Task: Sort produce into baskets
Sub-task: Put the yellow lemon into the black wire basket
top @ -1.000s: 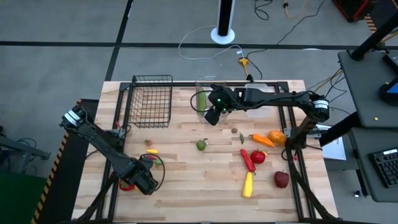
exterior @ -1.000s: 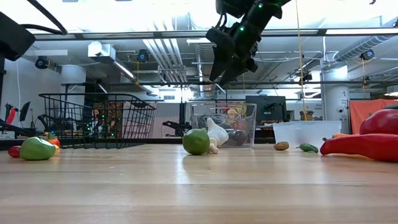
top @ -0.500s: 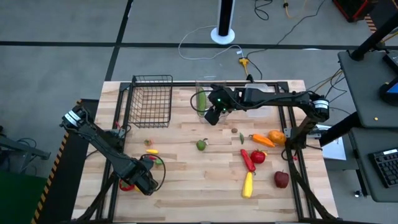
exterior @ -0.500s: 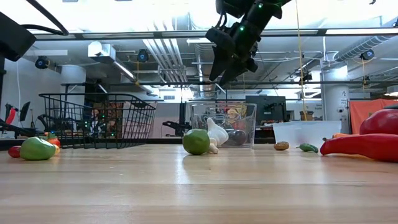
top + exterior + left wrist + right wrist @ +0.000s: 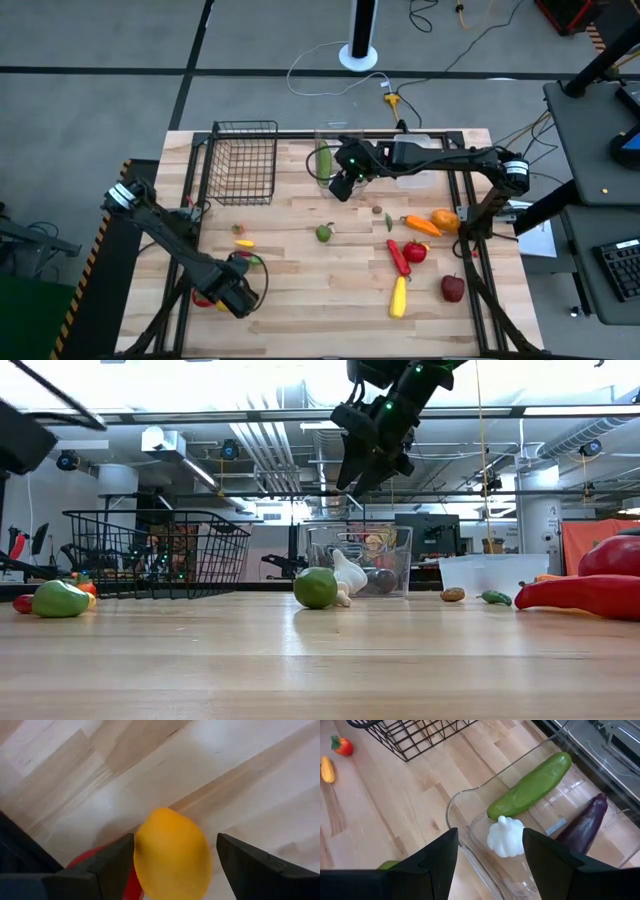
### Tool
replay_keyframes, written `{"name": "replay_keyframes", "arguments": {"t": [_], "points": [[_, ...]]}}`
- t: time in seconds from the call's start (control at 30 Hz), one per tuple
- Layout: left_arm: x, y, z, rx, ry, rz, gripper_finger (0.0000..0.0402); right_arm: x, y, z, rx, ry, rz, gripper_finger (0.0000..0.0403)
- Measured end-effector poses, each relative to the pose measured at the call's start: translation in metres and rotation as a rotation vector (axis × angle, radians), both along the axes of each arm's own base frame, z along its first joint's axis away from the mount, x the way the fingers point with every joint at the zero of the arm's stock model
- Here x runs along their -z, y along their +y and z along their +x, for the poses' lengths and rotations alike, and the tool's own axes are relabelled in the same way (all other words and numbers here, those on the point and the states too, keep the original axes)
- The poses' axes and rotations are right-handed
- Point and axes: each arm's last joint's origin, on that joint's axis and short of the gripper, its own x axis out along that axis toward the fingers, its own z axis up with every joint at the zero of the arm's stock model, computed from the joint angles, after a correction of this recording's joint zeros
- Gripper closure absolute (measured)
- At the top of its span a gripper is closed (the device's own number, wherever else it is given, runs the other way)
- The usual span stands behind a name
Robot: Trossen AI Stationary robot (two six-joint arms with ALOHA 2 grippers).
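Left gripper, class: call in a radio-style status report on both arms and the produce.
Left gripper open, straddling a yellow-orange fruit on the table. Right gripper open, empty, above the clear bin holding garlic, cucumber, eggplant. Nothing obstructing.

Right tool [image 5: 362,478] above clear bin [image 5: 360,560].

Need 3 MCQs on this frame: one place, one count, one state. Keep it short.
1. Where is the green cucumber?
A. black wire-mesh basket
B. clear plastic bin
C. bare table

2. How many items lie in the clear plastic bin in the right wrist view?
A. one
B. three
C. five

3. The jaws of the left gripper are:
A. clamped on a red apple
B. empty over bare wood
C. apart, either side of a yellow-orange fruit

Key: 1 B, it lies inside the clear walls. 2 B, cucumber, white garlic bulb and purple eggplant. 3 C, the yellow-orange fruit sits between the spread fingers.
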Motion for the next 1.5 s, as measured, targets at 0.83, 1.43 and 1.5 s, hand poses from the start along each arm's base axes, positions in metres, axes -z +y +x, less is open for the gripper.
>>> {"name": "replay_keyframes", "arguments": {"t": [0.83,1.43,1.5], "points": [[0.011,-0.032,-0.007,0.277,0.039,0.010,0.0156,0.000,0.002,0.000,0.024,-0.011,0.021,0.0188],[-0.013,-0.044,0.003,0.407,-0.172,0.150,0.0170,0.000,0.002,0.000,0.035,-0.016,0.029,0.0188],[-0.020,-0.045,0.005,0.422,-0.201,0.186,0.0170,0.000,0.002,0.000,0.031,-0.014,0.026,0.0188]]}}
